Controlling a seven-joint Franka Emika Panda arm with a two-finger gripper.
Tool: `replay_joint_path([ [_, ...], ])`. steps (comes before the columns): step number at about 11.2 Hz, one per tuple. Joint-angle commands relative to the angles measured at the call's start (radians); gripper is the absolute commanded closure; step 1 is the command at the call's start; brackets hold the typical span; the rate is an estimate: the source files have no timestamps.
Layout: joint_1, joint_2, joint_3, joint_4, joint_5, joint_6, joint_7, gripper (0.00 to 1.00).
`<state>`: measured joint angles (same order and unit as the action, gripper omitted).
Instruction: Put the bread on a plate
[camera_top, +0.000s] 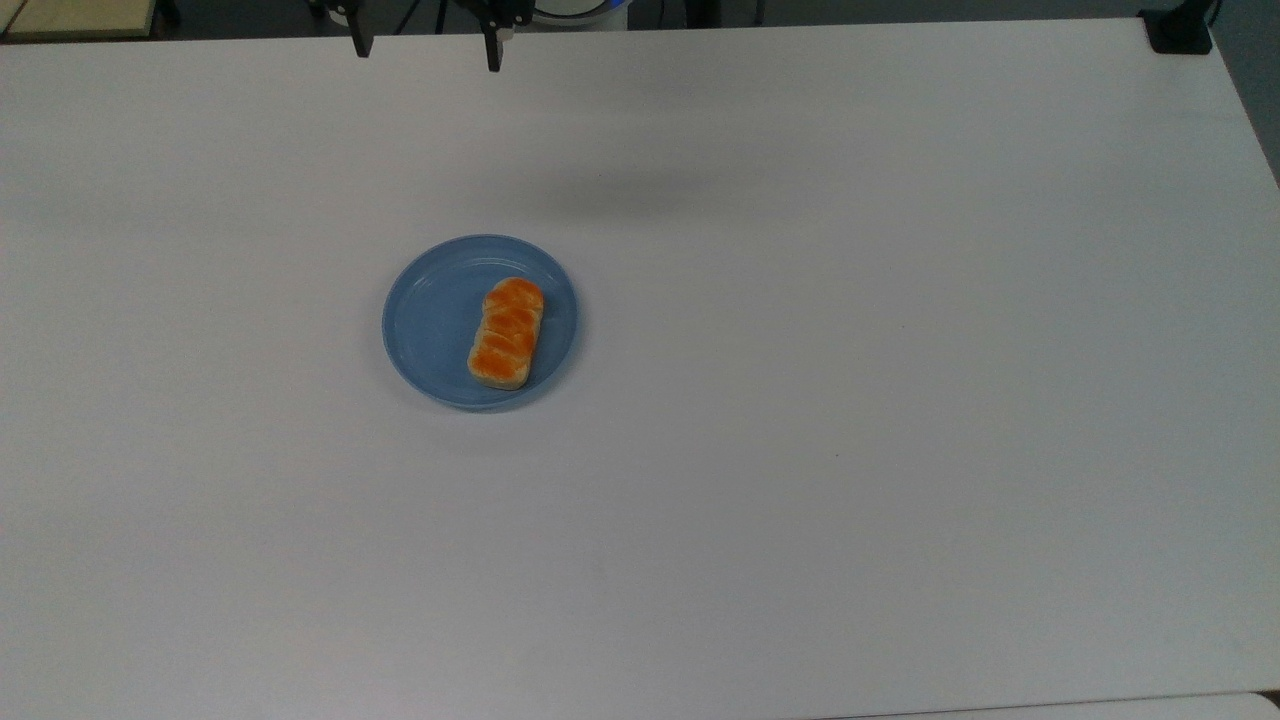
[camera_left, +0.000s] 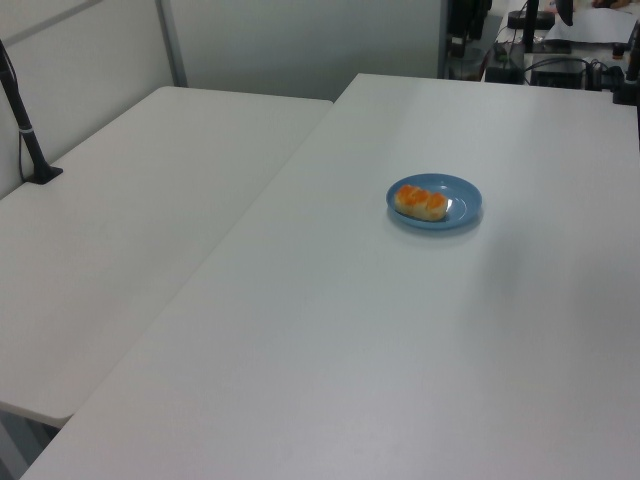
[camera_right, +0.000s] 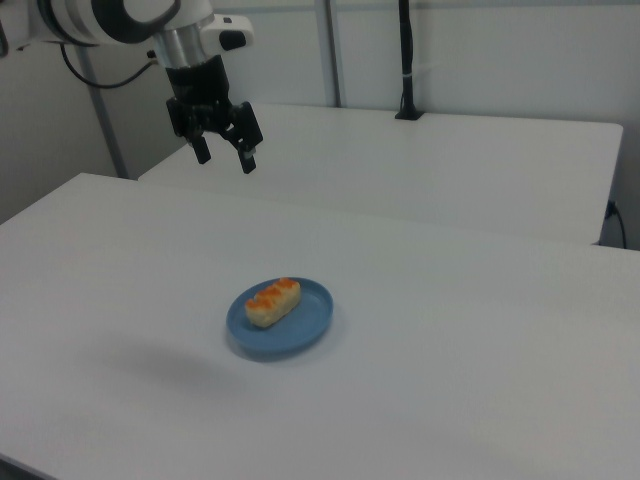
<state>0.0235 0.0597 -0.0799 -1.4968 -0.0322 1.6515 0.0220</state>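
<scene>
The bread (camera_top: 507, 333), a small loaf with cream sides and an orange-brown top, lies on the round light-blue plate (camera_top: 430, 320), toward the top view's right half of it. Bread (camera_left: 421, 200) and plate (camera_left: 465, 204) also show in the left view, and bread (camera_right: 273, 302) on plate (camera_right: 305, 325) in the right view. My gripper (camera_right: 225, 156) hangs high above the table, well away from the plate, open with nothing between its fingers. In the top view its fingertips (camera_top: 493, 55) poke in at the upper edge, gripper (camera_top: 427, 52) wide apart.
The white table (camera_top: 850, 400) carries the plate. A second white table (camera_left: 120, 230) adjoins it at the left view's left. A black post (camera_left: 25, 130) stands on that table. A black clamp (camera_top: 1180, 30) sits at the top view's upper right corner.
</scene>
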Motion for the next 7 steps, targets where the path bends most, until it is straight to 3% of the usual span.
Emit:
replay_joint_path([
  [1,-0.008,-0.031,0.003,-0.066,-0.043,0.039,-0.008,0.0],
  [7,-0.008,-0.032,0.005,-0.069,-0.032,0.036,0.027,0.0],
])
